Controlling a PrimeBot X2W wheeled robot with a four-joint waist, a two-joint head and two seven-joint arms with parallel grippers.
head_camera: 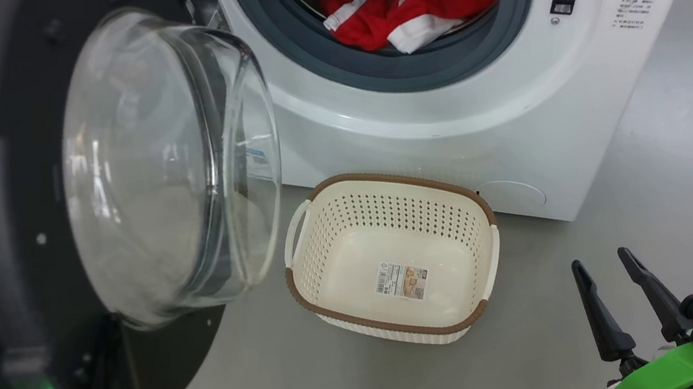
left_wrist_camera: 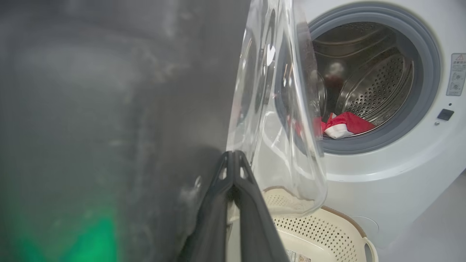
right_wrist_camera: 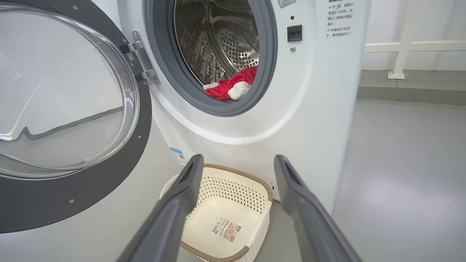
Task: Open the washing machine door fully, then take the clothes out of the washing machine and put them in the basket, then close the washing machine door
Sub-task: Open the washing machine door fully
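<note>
- Opening the washing machine door [head_camera: 122, 195] is the step in hand, by my reading: it stands swung wide of the washing machine [head_camera: 508, 108], its inner face and glass bowl turned towards the head camera.
- Left pincer [left_wrist_camera: 233, 160]: fingers pressed together, holding nothing. Their tips sit where the door's black rim meets the glass bowl, the rim to their left and the bowl just to their right. They look to be touching the door, though I cannot be sure.
- Right pincer [head_camera: 601, 262]: fingers spread apart and empty, high above the floor, touching nothing.
- The basket [head_camera: 397, 179] lies ahead and to the left of the right pincer, empty, on the floor just in front of the machine.
- The clothes [head_camera: 410, 11] lie inside the drum [left_wrist_camera: 371, 83] at its front lip, above and beyond the basket, well apart from both pincers.
- Next move, as I judge it: if the door will go wider, the left pincer presses it further; then the spread right pincer rises over the basket, reaches into the drum mouth and clamps on the red fabric.
</note>
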